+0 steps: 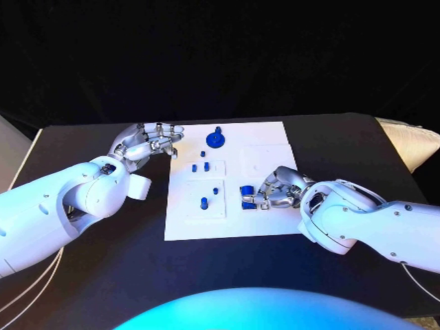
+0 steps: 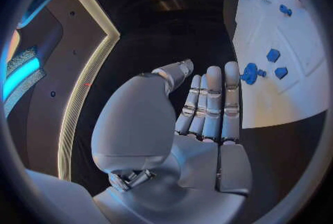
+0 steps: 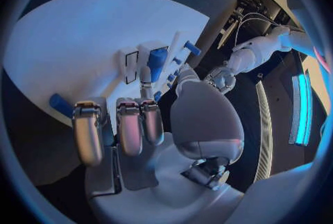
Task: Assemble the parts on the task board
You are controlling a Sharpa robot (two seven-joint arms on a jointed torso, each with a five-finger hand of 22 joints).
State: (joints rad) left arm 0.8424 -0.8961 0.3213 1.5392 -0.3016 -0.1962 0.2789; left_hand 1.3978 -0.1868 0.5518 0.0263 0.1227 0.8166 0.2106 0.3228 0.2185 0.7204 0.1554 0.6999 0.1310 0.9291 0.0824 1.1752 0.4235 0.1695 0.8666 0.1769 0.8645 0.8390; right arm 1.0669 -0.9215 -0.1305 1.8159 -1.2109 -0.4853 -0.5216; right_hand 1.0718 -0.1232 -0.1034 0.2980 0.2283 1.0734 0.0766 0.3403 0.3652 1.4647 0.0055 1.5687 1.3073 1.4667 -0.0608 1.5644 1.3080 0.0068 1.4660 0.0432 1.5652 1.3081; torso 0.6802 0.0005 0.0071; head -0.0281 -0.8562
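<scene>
The white task board [image 1: 260, 151] lies mid-table with several blue parts on it: a round knobbed part [image 1: 215, 139] at the far edge and small pegs [image 1: 204, 203] in its left half. My right hand [image 1: 275, 189] hovers over the board's right side. Its thumb and a finger are near an upright blue block [image 3: 157, 63] that stands at a slot, also visible as the blue block [image 1: 248, 192]. Another blue part [image 3: 61, 104] lies beside the curled fingers [image 3: 129, 127]. My left hand [image 1: 150, 141] hovers at the board's far left corner, flat and holding nothing, left hand [image 2: 208, 107].
The black table [image 1: 101, 275] surrounds the board, with bare surface on the left and at the front. A pale cushioned object [image 1: 413, 141] sits past the table's right edge. The round part [image 2: 250, 74] lies just off my left fingertips.
</scene>
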